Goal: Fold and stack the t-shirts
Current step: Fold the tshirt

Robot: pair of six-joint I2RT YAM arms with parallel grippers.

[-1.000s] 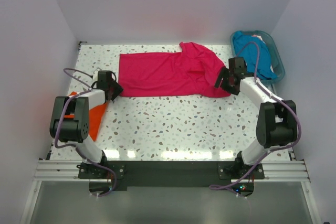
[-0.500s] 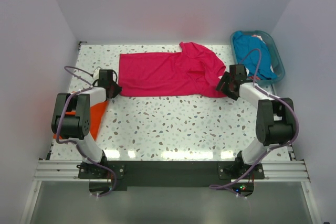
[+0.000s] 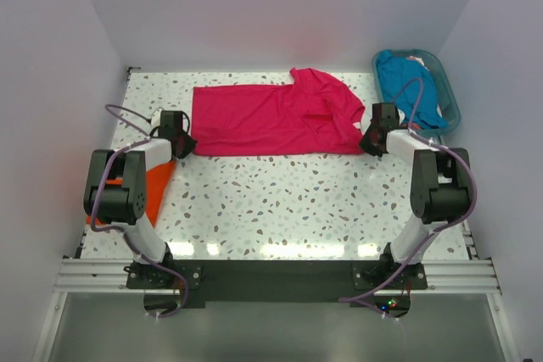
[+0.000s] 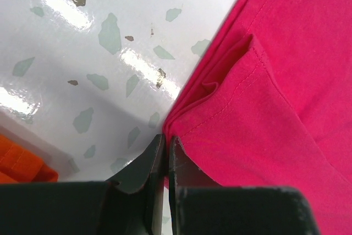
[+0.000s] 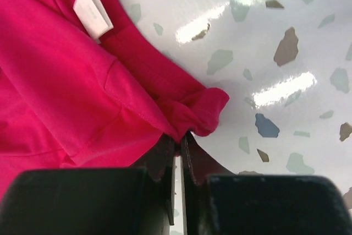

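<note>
Two arms reach out from the near edge, elbows raised, forearms dropping low to the table (image 3: 280,201); beneath the left elbow, at the table's left edge, lies the orange shirt (image 3: 154,186), well apart from the action. Left gripper (image 3: 180,143) is down at the near left corner of the pink shirt (image 3: 271,120); from the wrist, its fingers (image 4: 154,155) are pressed almost together with the hem's corner nipped at the tips, a small fold of fabric just beyond. Right gripper (image 3: 371,142) is down at the shirt's near right end; its fingers (image 5: 165,152) are narrow too, pinching a rolled bunch of pink cloth, and a white label (image 5: 92,12) shows further up the fabric. Between the two grippers the pink shirt lies spread flat across the far half of the table; in the far right corner sits the basket (image 3: 451,106), a teal shirt (image 3: 405,82) heaped inside.
</note>
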